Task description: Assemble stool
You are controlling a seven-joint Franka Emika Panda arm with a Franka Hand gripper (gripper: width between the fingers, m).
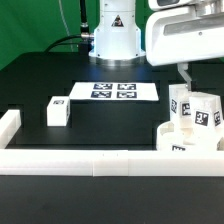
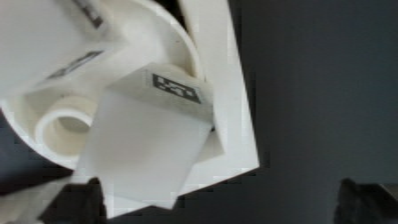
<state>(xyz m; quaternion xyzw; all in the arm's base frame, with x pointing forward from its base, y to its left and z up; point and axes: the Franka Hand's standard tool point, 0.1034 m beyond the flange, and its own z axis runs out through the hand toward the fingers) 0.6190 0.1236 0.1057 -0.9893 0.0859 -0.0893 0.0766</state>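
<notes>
The white round stool seat (image 1: pixel 188 140) lies at the exterior view's right, against the front border rail. Two white legs with black-and-white tags (image 1: pixel 204 112) stand up from it. A third loose leg (image 1: pixel 57 110) lies on the black table at the left. My gripper (image 1: pixel 185 76) hangs just above the seat and its legs. In the wrist view the seat (image 2: pixel 71 90) and a tagged leg (image 2: pixel 157 140) lie in the left half of the frame. My gripper (image 2: pixel 217 200) is open, its dark fingertips (image 2: pixel 71 200) wide apart. The leg's end lies by one fingertip, and nothing is held.
The marker board (image 1: pixel 115 91) lies at the table's middle back. White border rails run along the front (image 1: pixel 90 162) and the left (image 1: pixel 8 128); one also shows in the wrist view (image 2: pixel 231 90). The robot base (image 1: pixel 112 35) stands behind the board.
</notes>
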